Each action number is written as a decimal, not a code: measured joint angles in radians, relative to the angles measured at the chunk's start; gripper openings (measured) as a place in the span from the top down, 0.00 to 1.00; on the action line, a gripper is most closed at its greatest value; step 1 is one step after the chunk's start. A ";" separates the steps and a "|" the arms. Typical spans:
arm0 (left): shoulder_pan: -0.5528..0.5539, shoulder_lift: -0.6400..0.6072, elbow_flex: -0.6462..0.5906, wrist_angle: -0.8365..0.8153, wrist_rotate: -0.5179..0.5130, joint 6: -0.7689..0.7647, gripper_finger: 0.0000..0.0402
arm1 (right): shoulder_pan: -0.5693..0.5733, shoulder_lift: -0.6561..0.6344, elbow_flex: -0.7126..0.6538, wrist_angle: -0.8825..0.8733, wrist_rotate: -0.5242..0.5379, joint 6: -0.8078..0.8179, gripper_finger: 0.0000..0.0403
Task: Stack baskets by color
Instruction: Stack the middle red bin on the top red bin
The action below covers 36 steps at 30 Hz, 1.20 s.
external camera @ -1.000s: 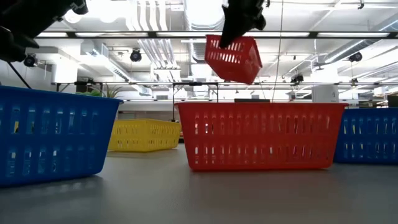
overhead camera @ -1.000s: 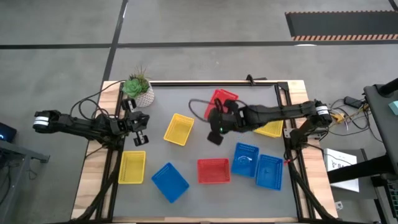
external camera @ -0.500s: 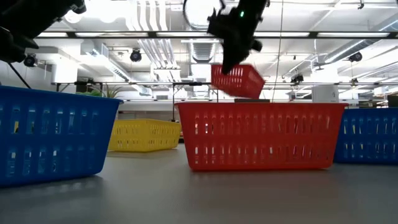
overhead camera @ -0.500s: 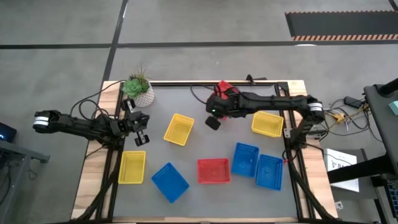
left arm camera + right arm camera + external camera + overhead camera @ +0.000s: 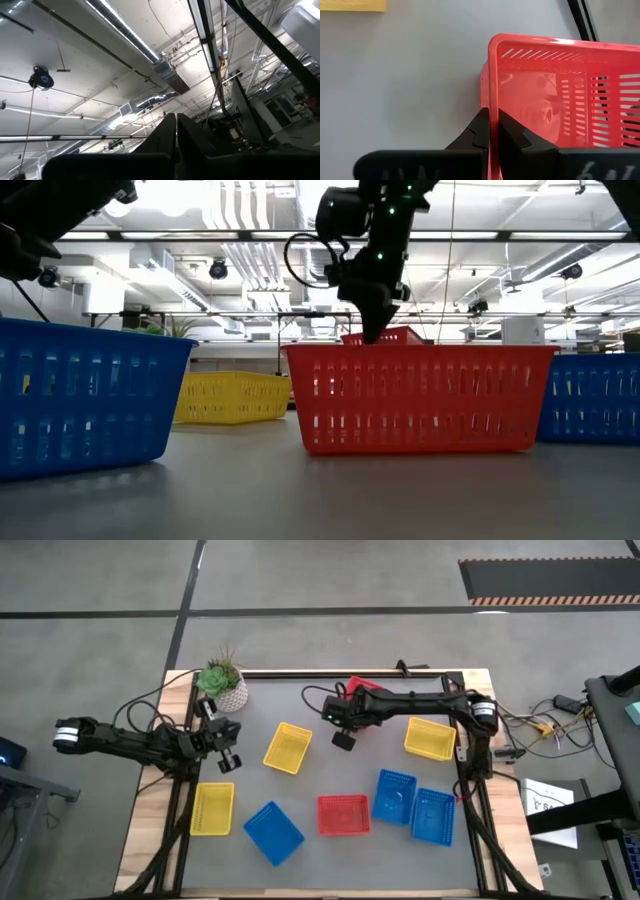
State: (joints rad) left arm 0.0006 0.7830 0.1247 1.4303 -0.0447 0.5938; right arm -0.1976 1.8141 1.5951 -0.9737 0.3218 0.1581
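Right tool (image 5: pixel 490 131) pinches a perforated red plastic basket's (image 5: pixel 545 105) thin rim.

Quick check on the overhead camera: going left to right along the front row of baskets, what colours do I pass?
Yellow basket → blue basket → red basket → blue basket by the red one → rightmost blue basket.

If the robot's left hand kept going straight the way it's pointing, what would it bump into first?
Probably nothing nearby. The left hand, shut and waiting at the table's left edge near the potted plant, points up toward ceiling ducts and lights, so its path looks free, though depth is unclear.
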 joint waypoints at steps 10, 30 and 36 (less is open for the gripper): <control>0.000 0.000 0.000 0.000 -0.023 0.002 1.00 | -0.036 0.004 -0.004 0.022 -0.007 -0.002 0.98; 0.000 0.006 -0.001 0.000 -0.025 0.048 1.00 | -0.037 0.004 -0.095 0.125 -0.007 -0.004 0.98; 0.000 0.006 0.000 0.001 -0.025 0.048 1.00 | -0.037 0.004 -0.107 0.127 -0.004 -0.001 0.91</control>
State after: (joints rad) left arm 0.0006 0.7895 0.1245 1.4318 -0.0696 0.6418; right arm -0.2348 1.8182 1.4879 -0.8464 0.3176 0.1567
